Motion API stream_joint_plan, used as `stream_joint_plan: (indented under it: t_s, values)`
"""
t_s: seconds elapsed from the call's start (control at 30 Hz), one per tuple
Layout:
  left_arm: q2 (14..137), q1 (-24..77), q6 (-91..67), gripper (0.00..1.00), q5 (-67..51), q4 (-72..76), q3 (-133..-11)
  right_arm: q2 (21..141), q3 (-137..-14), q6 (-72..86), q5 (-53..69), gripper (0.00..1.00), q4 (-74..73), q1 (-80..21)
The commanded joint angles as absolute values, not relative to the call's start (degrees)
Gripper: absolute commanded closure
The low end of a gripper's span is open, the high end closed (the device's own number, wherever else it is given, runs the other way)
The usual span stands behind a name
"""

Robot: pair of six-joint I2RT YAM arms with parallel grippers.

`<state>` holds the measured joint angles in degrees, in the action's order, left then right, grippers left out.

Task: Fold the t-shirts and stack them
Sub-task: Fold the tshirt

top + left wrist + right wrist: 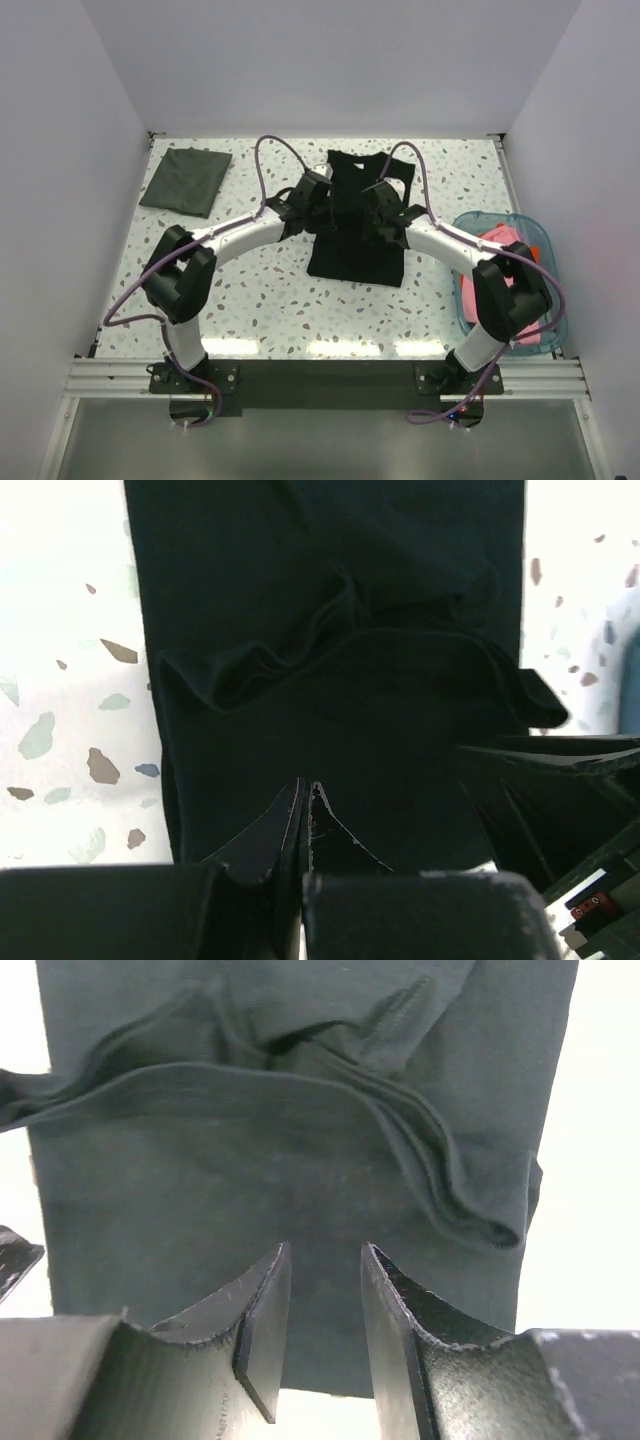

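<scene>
Over the black t-shirt (pixel 355 258), the jaws of the left gripper (pixel 305 798) are closed tight, those of the right gripper (pixel 325 1295) narrowly parted and empty; a grey t-shirt (pixel 187 180) is laid at ten o'clock.

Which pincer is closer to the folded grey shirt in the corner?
Left. The left pincer hovers over the black shirt's left side, to the right of the grey shirt. The right pincer is over the black shirt's right side, farther away.

Count of what is laid out
One black shirt (pixel 355 258) and one folded grey shirt (pixel 186 180) are counted on one surface (pixel 270 300). One blue bin (pixel 541 232) is seen with pink cloth (pixel 500 238), its pieces uncountable. Two arms are seen: the left arm (pixel 240 236), the right arm (pixel 452 246).
</scene>
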<state>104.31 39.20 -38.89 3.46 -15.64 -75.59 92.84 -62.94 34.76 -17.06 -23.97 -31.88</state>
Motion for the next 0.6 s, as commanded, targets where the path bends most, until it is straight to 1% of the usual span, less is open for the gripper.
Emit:
stream_joint_plan:
  t_s: [0.0,0.17,0.27,0.57]
  values:
    - [107.8,38.2,-38.4,1.0,3.0,-13.6,-77.9,97.1,-67.4,32.3,-19.2,0.62,-23.7,-31.3]
    - [116.6,36.9,-35.0,1.0,2.1,-14.9,-88.2,102.9,-71.9,30.2,-17.8,0.66,-24.3,-27.6]
    - [119.6,35.3,-34.5,1.0,2.4,-14.4,-91.0,106.2,-74.7,29.4,-18.0,0.66,-24.6,-25.9]
    - [124.5,32.4,-34.5,1.0,3.7,-14.0,-91.8,111.4,-78.0,27.8,-19.2,0.66,-24.3,-23.1]
